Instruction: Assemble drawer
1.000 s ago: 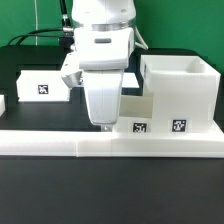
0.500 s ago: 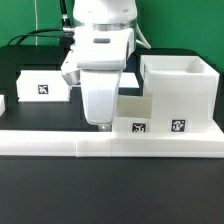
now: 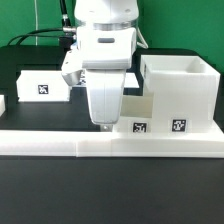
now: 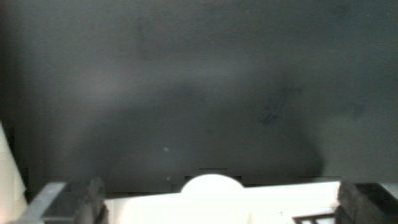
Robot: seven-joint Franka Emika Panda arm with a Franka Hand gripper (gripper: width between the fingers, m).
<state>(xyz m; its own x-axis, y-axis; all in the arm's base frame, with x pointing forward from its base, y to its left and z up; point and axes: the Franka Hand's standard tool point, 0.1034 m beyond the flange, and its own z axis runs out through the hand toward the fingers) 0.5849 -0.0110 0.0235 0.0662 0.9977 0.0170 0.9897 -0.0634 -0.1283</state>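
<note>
The drawer's large white cube housing (image 3: pixel 180 90) stands at the exterior view's right with a marker on its front. A small white tray box (image 3: pixel 140 112) with a marker sits against the housing's left side. My gripper (image 3: pixel 104 124) hangs low over the tray's left end, close to the table. In the wrist view the tray's white front (image 4: pixel 222 208) and its round knob (image 4: pixel 214 184) lie between my two fingers (image 4: pixel 71 200), which stand wide apart at either side of it. The gripper (image 4: pixel 217 205) is open. A second tray box (image 3: pixel 45 83) sits at the back left.
A long low white border bar (image 3: pixel 110 143) runs along the front of the black table. A small white piece (image 3: pixel 3 103) shows at the left edge. Black cables (image 3: pixel 40 35) run behind the arm.
My gripper has stayed where it was. The tray boxes and housing look unmoved.
</note>
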